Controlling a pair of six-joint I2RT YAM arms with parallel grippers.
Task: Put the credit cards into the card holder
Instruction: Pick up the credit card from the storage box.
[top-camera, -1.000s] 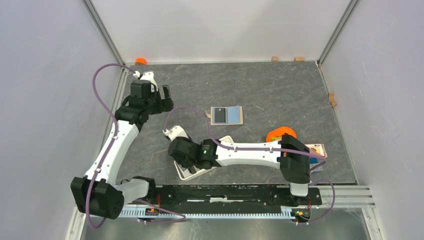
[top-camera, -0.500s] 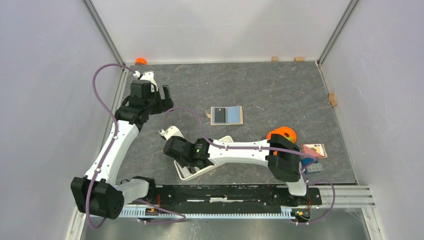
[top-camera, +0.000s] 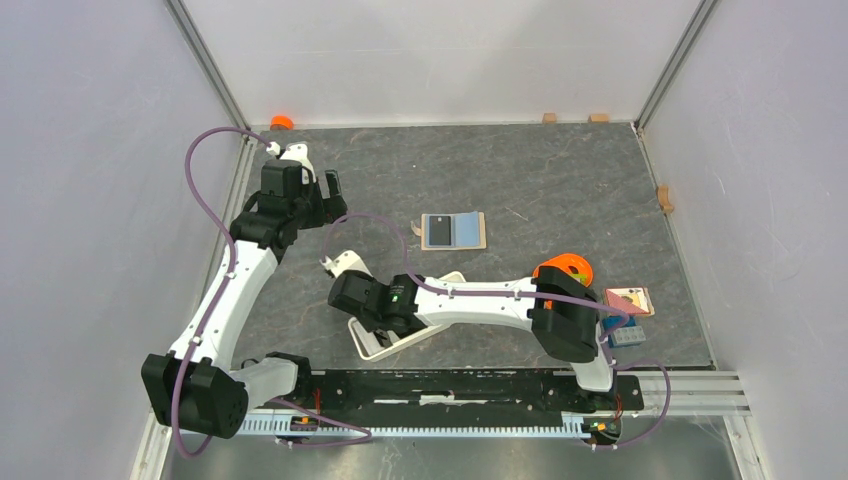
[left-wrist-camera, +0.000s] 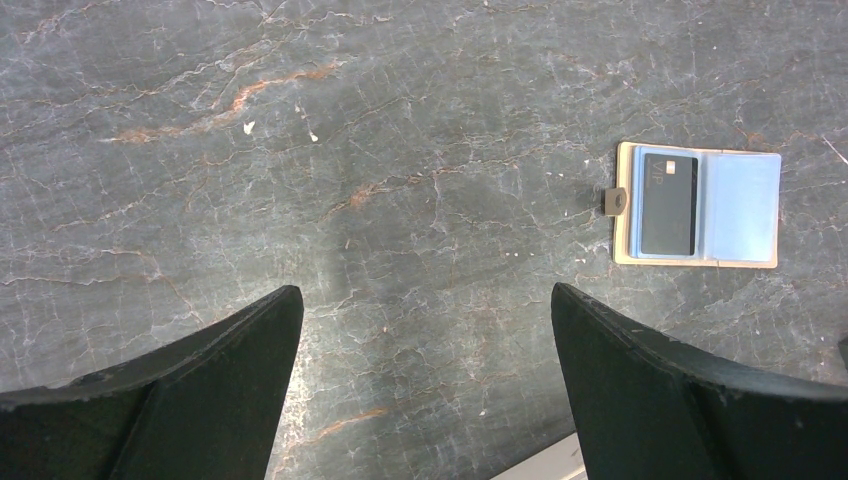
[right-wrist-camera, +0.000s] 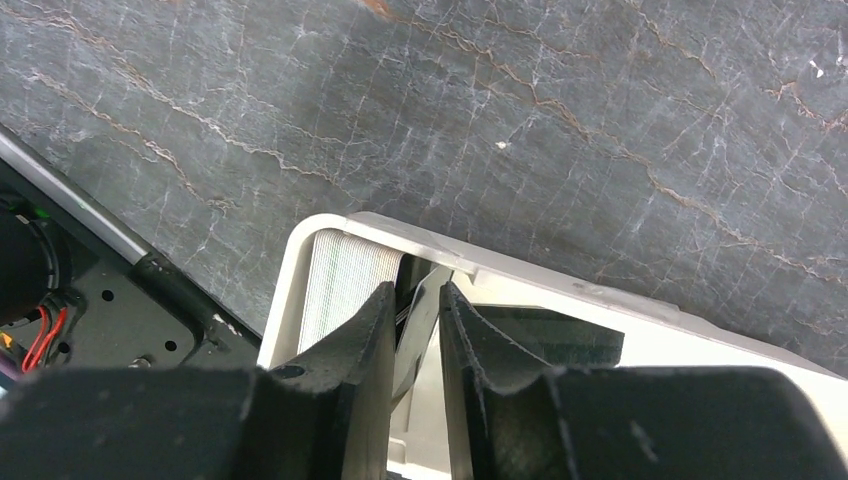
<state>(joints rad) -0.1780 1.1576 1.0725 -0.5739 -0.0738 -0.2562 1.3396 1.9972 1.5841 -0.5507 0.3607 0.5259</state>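
Roughly half done, as judged: one black credit card (left-wrist-camera: 669, 203) is already seated in the left pocket of the open tan card holder (left-wrist-camera: 722, 205). The holder lies flat mid-tabletop, well apart from both arms, and its blue right pocket looks unfilled. A second card is not yet placed. The right fingers (right-wrist-camera: 417, 293) are lowered into the near end of the white tray (right-wrist-camera: 520, 278) and set narrow, with only a slim gap. A thin pale edge is seen standing in that gap, but whether it is a card, and whether it is actually clamped, cannot be told. A dark flat piece (right-wrist-camera: 556, 336) is seen on the tray floor just beside the fingers, possibly the second card, not confirmed. Remaining: pickup, carry to the holder, insertion. The left fingers (left-wrist-camera: 425, 292) are spread wide with nothing held, hovering over bare tabletop (left-wrist-camera: 400, 130) left of the holder. The pocketed card and snap tab are resolved best by the left wrist camera. The tray interior is shown only by the right wrist camera, being mostly covered by the right arm in the top view. Overall layout, orange bowl (top-camera: 562, 268) included, is given only by the top view.
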